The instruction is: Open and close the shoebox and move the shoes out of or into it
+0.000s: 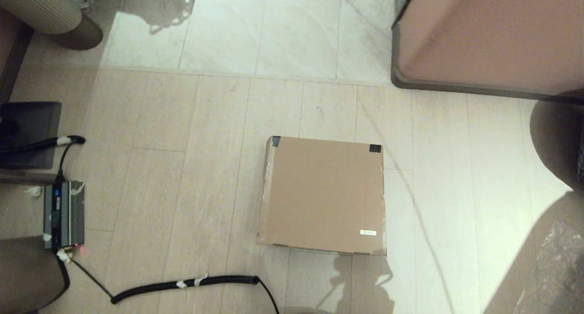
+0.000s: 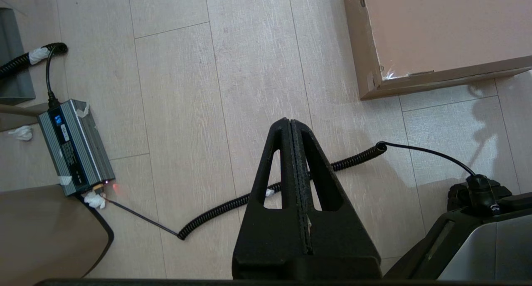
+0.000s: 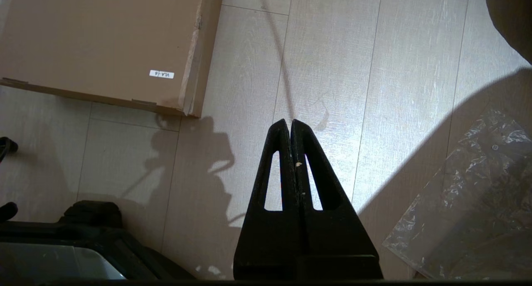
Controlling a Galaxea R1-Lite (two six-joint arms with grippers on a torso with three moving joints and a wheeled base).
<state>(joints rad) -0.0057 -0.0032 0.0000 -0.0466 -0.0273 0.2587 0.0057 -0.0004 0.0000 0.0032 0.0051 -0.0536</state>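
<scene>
The brown cardboard shoebox (image 1: pixel 324 195) lies on the floor in the middle of the head view with its lid down flat, black tape at its two far corners and a small white label (image 1: pixel 367 232) near one front corner. Its corners also show in the left wrist view (image 2: pixel 440 36) and the right wrist view (image 3: pixel 99 40). The shoes are out of view. My left gripper (image 2: pixel 290 122) hangs shut and empty above the floor, to the left of the box. My right gripper (image 3: pixel 289 123) is shut and empty over bare floor to the box's right. Neither arm shows in the head view.
A grey power unit (image 1: pixel 64 219) with a coiled black cable (image 1: pixel 182 284) lies on the floor at the left. A large pinkish-brown panel (image 1: pixel 492 35) stands at the back right. Clear plastic wrap (image 1: pixel 556 264) lies at the front right. The robot's base (image 2: pixel 478 236) is near the box's front.
</scene>
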